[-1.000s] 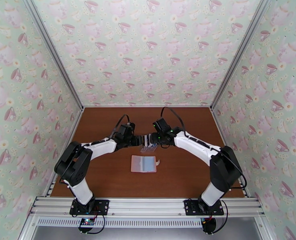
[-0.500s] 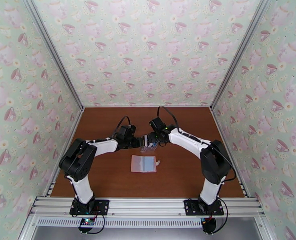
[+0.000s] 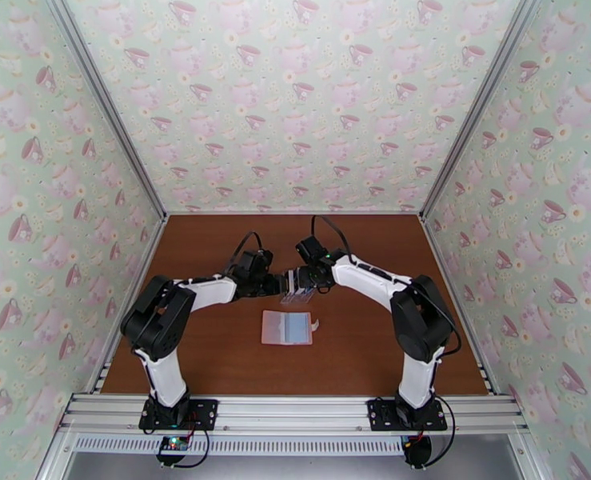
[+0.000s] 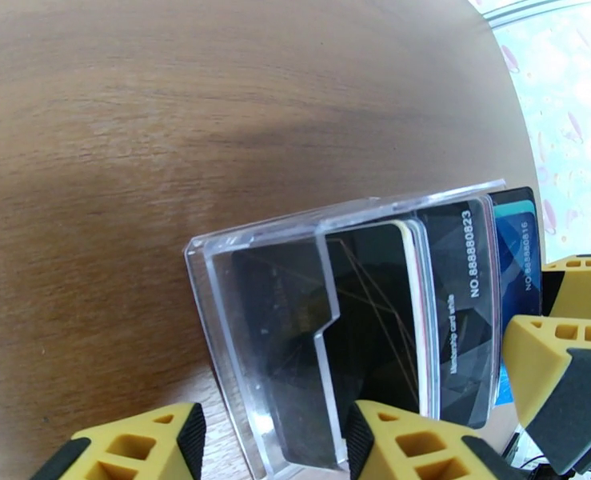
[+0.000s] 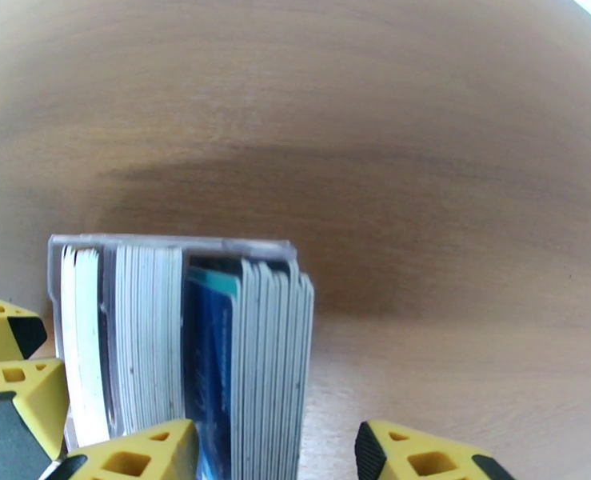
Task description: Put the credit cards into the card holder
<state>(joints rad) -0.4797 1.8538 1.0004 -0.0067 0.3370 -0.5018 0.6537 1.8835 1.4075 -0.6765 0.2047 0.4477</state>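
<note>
The cards (image 5: 267, 346) stand on edge in a clear rack (image 4: 215, 266) on the tabletop (image 3: 215, 354). The left claw (image 4: 271, 430) is open, astride one end of the rack, with a gap on one side. The right claw (image 5: 275, 442) is open, astride the cards at the rack's other end. The wallet (image 3: 287, 328) lies open and flat near the rack, on its arm-base side.

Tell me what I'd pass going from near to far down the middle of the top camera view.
Metal rail → card holder, lying open → clear rack holding the credit cards → back wall.
</note>
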